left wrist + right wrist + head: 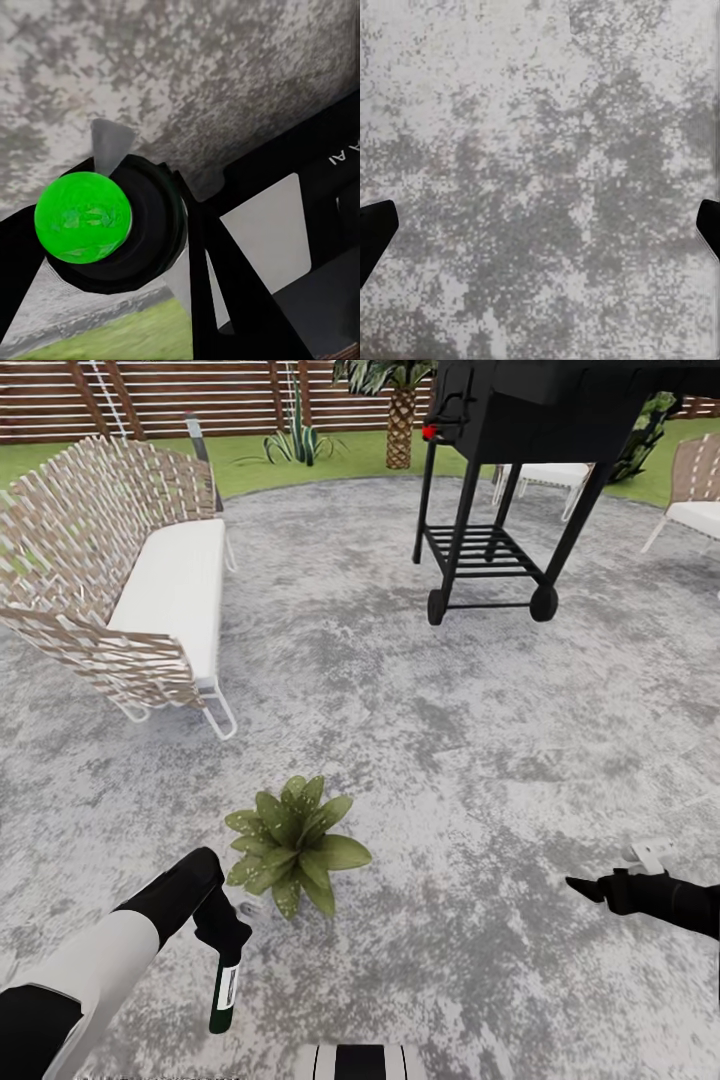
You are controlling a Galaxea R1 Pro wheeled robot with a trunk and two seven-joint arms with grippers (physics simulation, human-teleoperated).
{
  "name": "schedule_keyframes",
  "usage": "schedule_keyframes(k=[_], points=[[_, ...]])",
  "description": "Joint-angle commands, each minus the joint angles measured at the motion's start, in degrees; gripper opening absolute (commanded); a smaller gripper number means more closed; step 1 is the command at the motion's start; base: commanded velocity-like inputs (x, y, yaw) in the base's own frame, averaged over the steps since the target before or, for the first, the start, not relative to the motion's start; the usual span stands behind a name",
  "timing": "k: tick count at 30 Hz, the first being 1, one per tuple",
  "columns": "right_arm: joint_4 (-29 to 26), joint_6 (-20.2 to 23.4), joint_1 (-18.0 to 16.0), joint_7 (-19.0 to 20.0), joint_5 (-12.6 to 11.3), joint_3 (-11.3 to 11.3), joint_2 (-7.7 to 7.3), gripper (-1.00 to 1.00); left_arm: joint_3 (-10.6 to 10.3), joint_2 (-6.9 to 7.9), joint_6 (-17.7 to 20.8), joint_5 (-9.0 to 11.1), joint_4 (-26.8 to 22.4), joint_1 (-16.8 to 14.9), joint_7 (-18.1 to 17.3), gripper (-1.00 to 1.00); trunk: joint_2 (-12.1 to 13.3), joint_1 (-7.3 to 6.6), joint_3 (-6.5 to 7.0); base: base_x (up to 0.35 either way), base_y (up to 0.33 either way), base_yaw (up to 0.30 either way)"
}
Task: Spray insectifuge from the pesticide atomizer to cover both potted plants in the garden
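My left gripper (224, 938) is shut on the pesticide atomizer (226, 988), a slender dark green bottle with a white label that hangs below it, low over the grey paving. In the left wrist view the atomizer (84, 217) appears end-on as a bright green disc in a black collar. One potted plant (295, 845), a low rosette of pointed green leaves, sits on the paving just right of and beyond the bottle. The second potted plant is out of view. My right gripper (585, 886) hovers open over bare paving at the right, its fingertips (375, 232) wide apart.
A woven bench (130, 580) with a white cushion stands at the left. A black wheeled grill cart (500, 490) stands at the back, chairs (695, 490) near it. Lawn, a palm trunk (400, 425) and a slatted fence (200, 395) lie beyond the paving (420, 740).
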Motion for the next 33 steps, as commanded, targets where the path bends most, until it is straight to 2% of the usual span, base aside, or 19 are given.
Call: schedule_keyframes(k=[1, 9, 15, 27, 33], points=[[-0.1, 0.4, 0.0, 0.5, 0.4, -0.1, 0.00, 1.00, -0.2, 0.03, 0.3, -0.5, -0.1, 0.0, -0.6, -1.00, 0.0, -0.01, 0.03, 0.000, -0.175, 0.159], [-0.1, 0.4, 0.0, 0.6, 0.3, -0.2, 0.08, 1.00, -0.1, 0.03, 0.4, -0.5, -0.1, 0.0, -0.6, -1.00, 0.0, -0.01, 0.55, 0.062, -0.164, 0.163], [-0.1, 0.4, 0.0, 0.6, 0.4, -0.2, 0.02, 1.00, -0.1, 0.03, 0.4, -0.5, -0.1, 0.0, -0.6, -1.00, 0.0, -0.01, 0.65, 0.128, -0.169, 0.044], [-0.2, 0.5, 0.0, 0.7, 0.7, -0.1, 0.00, 1.00, -0.2, 0.03, 0.3, -0.5, -0.1, 0.0, -0.6, -1.00, 0.0, -0.01, 0.66, 0.013, -0.019, 0.002], [-0.1, 0.4, 0.0, 0.7, 0.7, -0.1, 0.00, 1.00, -0.1, 0.03, 0.3, -0.5, -0.1, 0.0, -0.6, -1.00, 0.0, -0.01, 0.66, 0.000, -0.007, 0.175]])
